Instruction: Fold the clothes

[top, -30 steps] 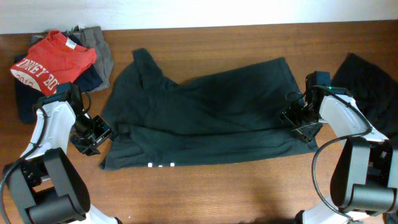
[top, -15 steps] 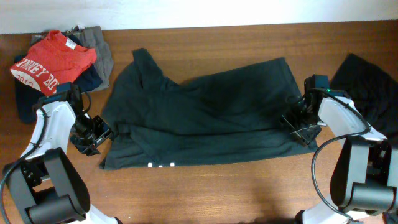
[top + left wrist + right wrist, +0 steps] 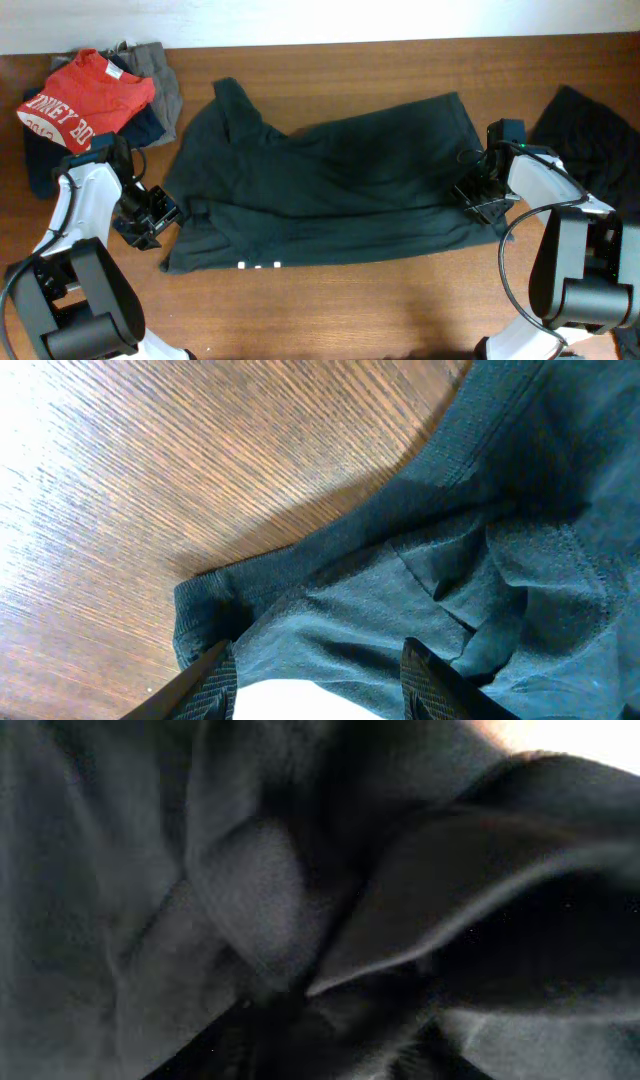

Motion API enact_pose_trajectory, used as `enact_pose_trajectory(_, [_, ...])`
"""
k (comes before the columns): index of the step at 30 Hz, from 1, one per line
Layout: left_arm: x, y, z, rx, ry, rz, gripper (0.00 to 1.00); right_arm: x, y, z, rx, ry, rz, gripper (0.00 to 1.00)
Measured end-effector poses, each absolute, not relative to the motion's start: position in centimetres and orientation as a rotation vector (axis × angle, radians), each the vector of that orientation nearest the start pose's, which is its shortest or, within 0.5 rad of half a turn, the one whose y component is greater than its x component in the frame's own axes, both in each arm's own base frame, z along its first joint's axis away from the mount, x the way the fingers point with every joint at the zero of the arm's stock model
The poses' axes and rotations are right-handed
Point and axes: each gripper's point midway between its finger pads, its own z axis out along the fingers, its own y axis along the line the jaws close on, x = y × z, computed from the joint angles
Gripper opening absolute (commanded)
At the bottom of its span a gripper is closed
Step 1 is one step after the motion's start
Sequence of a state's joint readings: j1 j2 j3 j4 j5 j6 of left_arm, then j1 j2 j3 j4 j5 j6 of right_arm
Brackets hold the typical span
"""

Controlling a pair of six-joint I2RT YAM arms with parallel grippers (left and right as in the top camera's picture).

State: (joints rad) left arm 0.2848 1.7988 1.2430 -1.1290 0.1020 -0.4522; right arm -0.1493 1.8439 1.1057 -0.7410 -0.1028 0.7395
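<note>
Left pincer is standing half-wide astride the left hem of the black T-shirt; I cannot tell whether it is gripping. Right pincer is sitting buried in its right edge, jaws hidden. Table is running open along the front; stacked clothes are lying far left.

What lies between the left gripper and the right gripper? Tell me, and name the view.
The dark T-shirt fills the whole stretch from the left gripper to the right gripper, lying rumpled on the table. The overhead view shows it.
</note>
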Motion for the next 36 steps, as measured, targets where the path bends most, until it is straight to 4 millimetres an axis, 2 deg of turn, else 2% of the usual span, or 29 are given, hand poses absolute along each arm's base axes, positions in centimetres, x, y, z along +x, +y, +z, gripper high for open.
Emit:
enact_pose_trajectory(4, [28.5,6.5,4.9,-1.183,3.038,-0.15,0.53,34.3,-3.4,0.4,1.306,2.75,0.208,0.19])
enact_pose_trajectory(11, [28.5,6.5,4.9,-1.183,3.038,-0.15,0.53,34.6,-3.0,1.0,1.313,2.755,0.24,0.19])
enact_pose_trajectory(12, [28.5,6.5,4.9,-1.183,3.038,-0.15,0.53,34.9,-3.1,1.3,1.309,2.748,0.243,0.2])
enact_pose_trajectory(14, [28.5,6.5,4.9,-1.183,3.038,-0.15,0.53,35.2,-3.1,1.6,1.306,2.741,0.246,0.3])
enact_pose_trajectory(17, [28.5,6.5,4.9,-1.183,3.038,-0.15,0.53,36.8,-3.4,2.8,1.296,2.693,0.259,0.39])
enact_pose_trajectory(22, [28.5,6.5,4.9,-1.183,3.038,-0.15,0.53,37.8,-4.4,3.1,1.285,2.641,0.205,0.41])
enact_pose_trajectory(27, [28.5,6.5,4.9,-1.183,3.038,-0.15,0.53,40.2,-5.6,3.8,1.191,2.556,0.173,0.41])
enact_pose_trajectory(29, [28.5,6.5,4.9,-1.183,3.038,-0.15,0.53,40.4,-5.8,3.9,1.159,2.561,0.159,0.35])
enact_pose_trajectory(33, [28.5,6.5,4.9,-1.183,3.038,-0.15,0.52,39.6,-6.0,4.6,1.082,2.637,0.1,0.35])
enact_pose_trajectory(35, [28.5,6.5,4.9,-1.181,3.039,-0.15,0.52,39.1,-6.2,6.3,1.035,2.661,0.069,0.34])
enact_pose_trajectory(36, [28.5,6.5,4.9,-1.178,3.04,-0.151,0.52,39.0,-6.2,7.3,1.007,2.661,0.064,0.31])
